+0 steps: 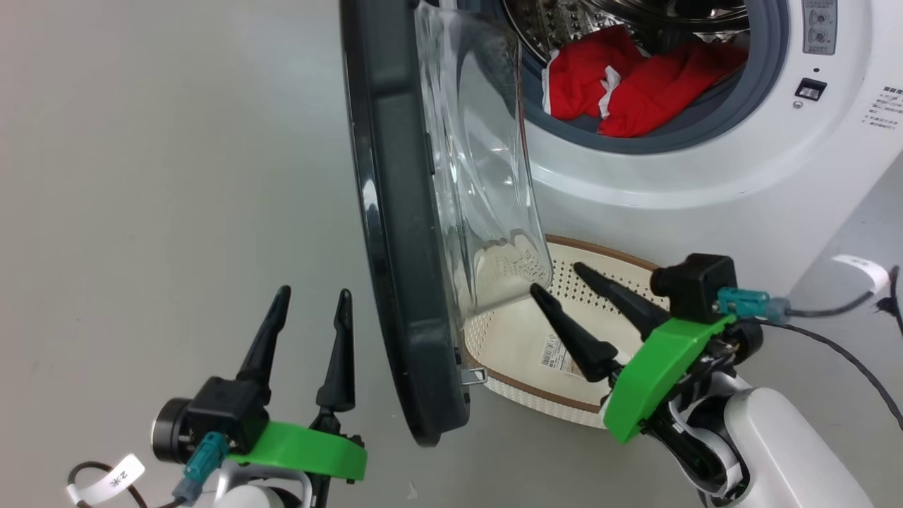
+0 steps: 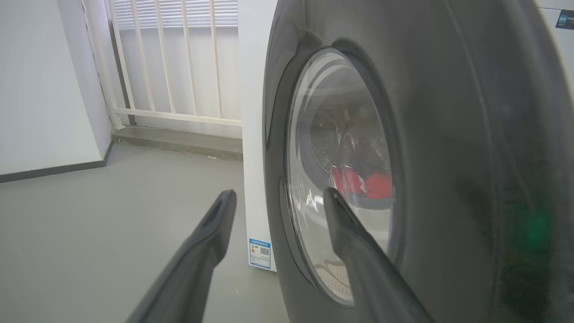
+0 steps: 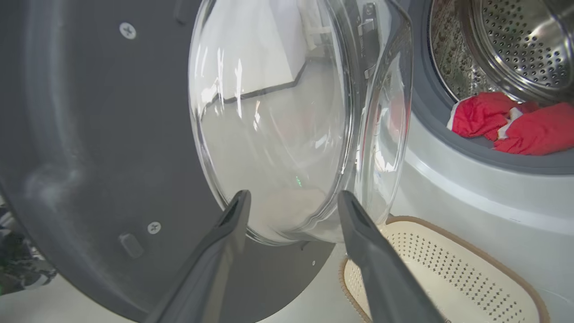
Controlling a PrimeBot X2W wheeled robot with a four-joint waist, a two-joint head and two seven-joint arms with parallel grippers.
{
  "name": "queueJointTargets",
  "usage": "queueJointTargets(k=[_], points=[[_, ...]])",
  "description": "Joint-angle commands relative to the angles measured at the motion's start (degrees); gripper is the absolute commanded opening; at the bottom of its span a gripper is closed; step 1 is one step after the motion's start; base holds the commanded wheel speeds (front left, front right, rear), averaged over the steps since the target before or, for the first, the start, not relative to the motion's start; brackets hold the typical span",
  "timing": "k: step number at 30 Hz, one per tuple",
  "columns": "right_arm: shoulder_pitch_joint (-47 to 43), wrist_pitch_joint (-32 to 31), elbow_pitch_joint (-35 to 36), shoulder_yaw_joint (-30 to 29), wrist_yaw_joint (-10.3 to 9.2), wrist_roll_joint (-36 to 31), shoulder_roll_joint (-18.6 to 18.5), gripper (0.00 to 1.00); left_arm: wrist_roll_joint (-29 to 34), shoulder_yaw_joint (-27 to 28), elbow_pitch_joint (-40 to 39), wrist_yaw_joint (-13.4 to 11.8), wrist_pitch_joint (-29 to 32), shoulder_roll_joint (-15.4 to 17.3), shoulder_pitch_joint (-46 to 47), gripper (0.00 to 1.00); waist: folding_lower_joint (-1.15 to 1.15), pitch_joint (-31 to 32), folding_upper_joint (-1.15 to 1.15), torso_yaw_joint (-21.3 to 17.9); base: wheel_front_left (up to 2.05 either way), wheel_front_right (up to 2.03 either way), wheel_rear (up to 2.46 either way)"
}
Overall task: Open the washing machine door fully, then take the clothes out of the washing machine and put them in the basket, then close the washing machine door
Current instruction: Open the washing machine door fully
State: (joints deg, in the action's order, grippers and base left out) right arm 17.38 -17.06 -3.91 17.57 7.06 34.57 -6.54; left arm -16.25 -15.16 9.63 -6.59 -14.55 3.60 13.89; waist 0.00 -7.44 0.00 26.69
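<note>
In the head view the washing machine (image 1: 705, 176) stands at the upper right with its door (image 1: 395, 233) swung out, so the door is seen almost edge-on, its long side running from top to bottom of the picture and its clear glass bowl (image 1: 487, 176) bulging to the right, toward the machine. The red clothes (image 1: 635, 85) with white trim lie in the mouth of the drum (image 1: 564, 21), resting on the grey gasket (image 1: 772, 63). The basket (image 1: 515, 339) sits on the floor (image 1: 176, 176) just before the machine, under the door, and its long side seems to run along the machine's front. The left pincer (image 1: 314, 291) is at the lower left, outside the door, fingers spread and pointing up, with nothing between them. The right pincer (image 1: 556, 277) hangs over the basket, fingers also spread and empty, pointing up and left at the lower edge of the glass bowl. In the left wrist view the spread fingers point at the dark outer face of the door; the red clothes show through the glass, and a small blue sticker (image 2: 260, 253) is low on the machine's side. In the right wrist view the open fingers point at the bottom of the glass bowl on the door's inner side, close to it but apart; the clothes are at the right in the drum's mouth and the basket is at the lower right.
</note>
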Motion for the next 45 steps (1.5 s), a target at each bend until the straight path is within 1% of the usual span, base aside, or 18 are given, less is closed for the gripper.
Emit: queueJointTargets(k=[1, 6, 10, 11, 14, 17, 26, 37, 38, 39, 40, 45], points=[[-0.5, 4.3, 0.7, 0.0, 0.43, -4.2, 0.6, 1.00, -0.6, 2.0, -1.7, -0.2, -0.4, 1.1, -0.3, 1.00, 0.00, 0.2, 0.00, 0.1, 0.00, 0.00, 0.00], [-2.7, 13.7, -0.7, -3.0, 0.43, -12.3, 2.1, 1.00, -0.6, 2.1, -1.7, -0.1, -0.4, 1.1, -1.0, 1.00, 0.00, 0.8, 0.00, 0.2, 0.00, 0.00, 0.00], [-4.5, 19.1, -0.8, -4.8, 0.43, -17.5, 3.0, 1.00, -0.5, 2.3, -1.7, -0.1, -0.4, 1.2, -1.5, 1.00, 0.00, 1.1, 0.00, 0.1, 0.00, 0.00, 0.00], [-4.5, 19.1, -0.8, -4.8, 0.43, -17.5, 3.0, 1.00, -0.5, 2.3, -1.7, -0.1, -0.4, 1.2, -1.5, 1.00, 0.00, 1.1, 0.00, 0.1, 0.00, 0.00, 0.00], [-6.2, 22.2, -0.4, -6.2, 0.43, -20.6, 3.4, 1.00, -0.3, 2.4, -1.9, -0.1, -0.4, 1.3, -1.9, 1.00, 0.00, 1.5, 0.00, 0.1, 0.00, 0.00, 0.00], [-8.2, 24.0, -0.2, -7.4, 0.43, -22.6, 3.6, 1.00, -0.1, 2.5, -2.1, -0.2, -0.4, 1.5, -2.3, 1.00, 0.00, 1.8, 0.00, 0.1, 0.00, 0.00, 0.00], [-12.4, 27.2, 0.9, -8.4, 0.43, -21.0, 3.7, 1.00, 0.2, 2.7, -2.8, -0.3, -0.4, 1.4, -3.2, 1.00, 0.00, 2.2, 0.00, -0.1, 0.00, 0.00, 0.00], [-13.8, 27.0, 3.1, -8.6, 0.43, -20.5, 3.7, 1.00, 0.5, 3.0, -3.4, -0.3, -0.4, 1.2, -3.4, 1.00, 0.00, 1.9, 0.00, -0.2, 0.00, 0.00, 0.00], [-13.8, 26.9, 3.1, -8.6, 0.43, -20.4, 3.7, 1.00, 0.6, 3.0, -3.5, -0.3, -0.4, 1.2, -3.4, 0.78, 0.00, 1.8, 0.00, -0.2, 0.00, 0.00, 0.00], [-13.8, 26.8, 3.2, -8.6, 0.43, -20.4, 3.7, 1.00, 0.8, 3.1, -3.8, -0.3, -0.4, 1.2, -3.4, 0.29, 0.00, 1.8, 0.00, -0.3, 0.00, 0.00, 0.00], [-13.8, 26.8, 3.2, -8.6, 0.43, -20.3, 3.7, 1.00, 0.9, 3.1, -4.1, -0.3, -0.4, 1.1, -3.3, 0.00, 0.00, 1.7, 0.00, -0.3, 0.00, 0.00, 0.00], [-13.9, 26.6, 3.3, -8.6, 0.43, -19.6, 3.7, 1.00, 2.6, 3.8, -7.9, -0.3, -0.4, 1.1, -2.6, 0.00, 0.00, 1.5, 0.00, -0.5, 0.00, 0.00, 0.00]])
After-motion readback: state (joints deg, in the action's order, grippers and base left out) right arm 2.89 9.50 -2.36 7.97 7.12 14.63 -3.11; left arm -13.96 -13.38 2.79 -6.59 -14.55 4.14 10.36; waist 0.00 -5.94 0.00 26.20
